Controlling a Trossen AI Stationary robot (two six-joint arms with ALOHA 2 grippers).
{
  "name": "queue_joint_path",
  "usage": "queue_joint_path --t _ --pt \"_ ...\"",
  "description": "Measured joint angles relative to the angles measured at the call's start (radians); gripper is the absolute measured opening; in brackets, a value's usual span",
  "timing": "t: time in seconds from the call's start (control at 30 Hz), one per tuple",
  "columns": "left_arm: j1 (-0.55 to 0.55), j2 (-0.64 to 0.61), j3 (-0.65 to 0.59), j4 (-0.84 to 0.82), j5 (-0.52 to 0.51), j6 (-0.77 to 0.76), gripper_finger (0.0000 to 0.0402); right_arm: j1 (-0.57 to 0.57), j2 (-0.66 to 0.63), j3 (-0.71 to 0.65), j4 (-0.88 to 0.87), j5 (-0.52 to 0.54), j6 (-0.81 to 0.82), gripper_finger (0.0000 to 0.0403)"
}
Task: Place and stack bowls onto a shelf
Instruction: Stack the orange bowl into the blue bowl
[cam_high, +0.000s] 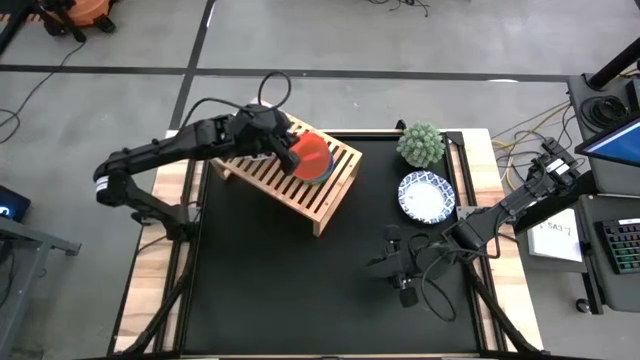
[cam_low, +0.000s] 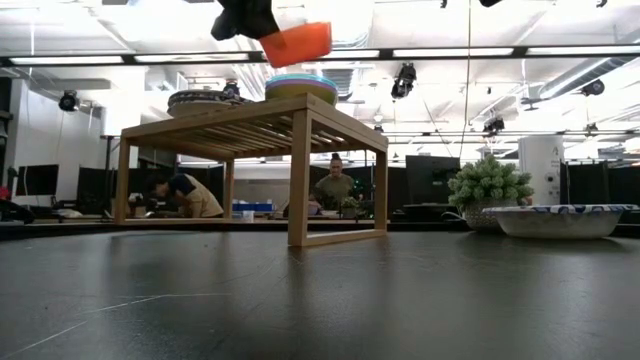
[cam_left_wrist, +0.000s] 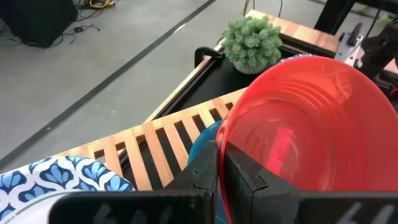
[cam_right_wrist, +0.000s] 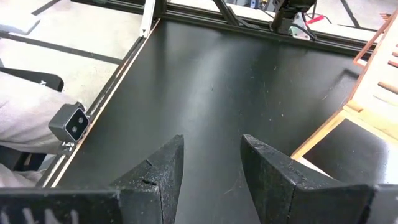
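The wooden slatted shelf (cam_high: 290, 175) stands at the far left of the black mat. My left gripper (cam_high: 290, 152) is above it, shut on a red bowl (cam_high: 312, 157). Below the red bowl a stack of small plastic bowls (cam_low: 300, 87) rests on the slats; teal shows in the left wrist view (cam_left_wrist: 202, 146). Blue-patterned white bowls (cam_low: 205, 100) sit on the shelf's far-left part. One blue-patterned bowl (cam_high: 426, 196) rests on the mat at the right. My right gripper (cam_high: 400, 270) is open and empty high over the mat. My left gripper pinches the red bowl's rim (cam_left_wrist: 222, 155), one finger inside the bowl and one outside. The fingers come from the table's left, slanting down. The bowl is lifted clear above the stack of small bowls, tilted.
A small spiky green plant (cam_high: 421, 145) in a pot stands at the far right of the mat, just beyond the lone patterned bowl. The middle and near part of the black mat (cam_high: 300, 290) lies bare. People sit in the room behind the table (cam_low: 335, 190).
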Motion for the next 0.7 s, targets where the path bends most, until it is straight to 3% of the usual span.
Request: queue_joint_path --t 0.7 --pt "0.022 0.071 -0.001 0.008 -0.015 0.010 0.0000 0.000 0.000 0.000 -0.001 0.000 0.000 0.0148"
